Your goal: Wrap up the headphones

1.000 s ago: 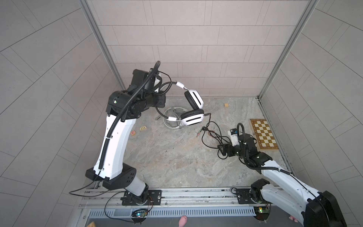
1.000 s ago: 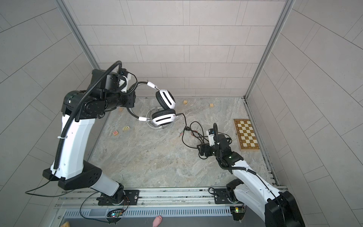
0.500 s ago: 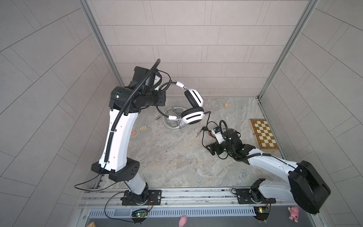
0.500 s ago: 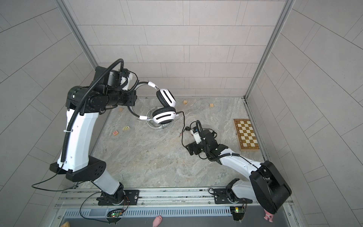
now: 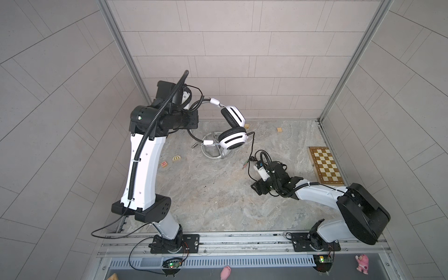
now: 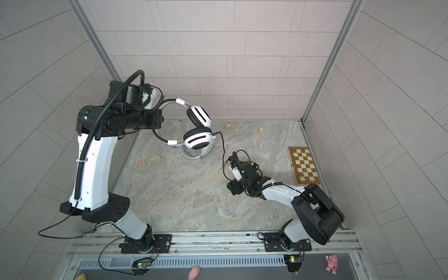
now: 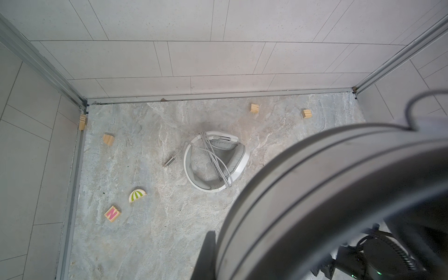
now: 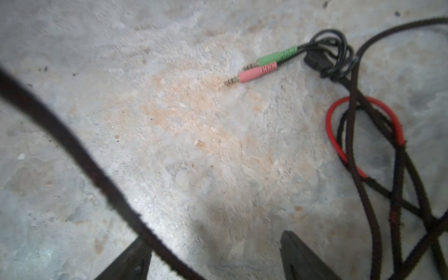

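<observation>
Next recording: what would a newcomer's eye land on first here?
A black-and-white over-ear headset hangs in mid-air at the rear, held by the left gripper, its black cable trailing down to the marbled grey table. Beneath it lies an all-white headset with grey cable wound across it.

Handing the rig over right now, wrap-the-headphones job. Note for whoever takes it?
Left gripper: shut on the black-and-white headset by its headband, held above the table.
Right gripper: open, low over the table, black cable crossing between its fingers, ungripped.
White headset: on the table, grey cable wound around it; looks done.
Left to do: wrap the black cable; its plugs lie loose on the table.
</observation>
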Tool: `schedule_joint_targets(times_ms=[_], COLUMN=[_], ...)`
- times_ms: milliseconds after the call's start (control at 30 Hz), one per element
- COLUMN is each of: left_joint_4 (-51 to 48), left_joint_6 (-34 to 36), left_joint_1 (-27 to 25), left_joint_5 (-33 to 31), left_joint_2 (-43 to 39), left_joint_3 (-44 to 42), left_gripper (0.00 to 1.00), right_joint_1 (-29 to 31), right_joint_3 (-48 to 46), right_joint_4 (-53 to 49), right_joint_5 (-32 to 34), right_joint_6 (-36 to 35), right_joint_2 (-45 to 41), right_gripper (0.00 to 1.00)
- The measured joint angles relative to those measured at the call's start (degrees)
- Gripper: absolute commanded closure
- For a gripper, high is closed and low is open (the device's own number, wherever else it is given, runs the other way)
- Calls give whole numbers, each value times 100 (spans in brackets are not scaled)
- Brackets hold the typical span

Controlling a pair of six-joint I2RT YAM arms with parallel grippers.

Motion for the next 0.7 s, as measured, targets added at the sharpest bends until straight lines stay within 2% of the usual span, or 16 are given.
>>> schedule_joint_targets(times_ms=[100,233,333,500,700], left_joint_4=[48,144,214,772,1742], left_joint_6=[-76,-205,-328,-756,-1410], left_joint_1=[199,446,542,553,424], left_joint_5=[234,459,468,251,-361], left_joint_2=[0,-2,-2,-240,-726], left_joint_3=[0,-44,-155,-1082,-2702], left_gripper=[100,100,100,100,100], right_joint_1=[0,17,90,688,1443], right_joint_3=[391,671,634,763,1867], right_joint_4=[-411,-669,-855,-1655,-3213], right_joint_5=[101,109,146,643,1222], right_joint_6=[2,-24,44,131,166], right_joint_2=[420,551,304,-573,-1115], right_gripper=[49,85,97,100,100])
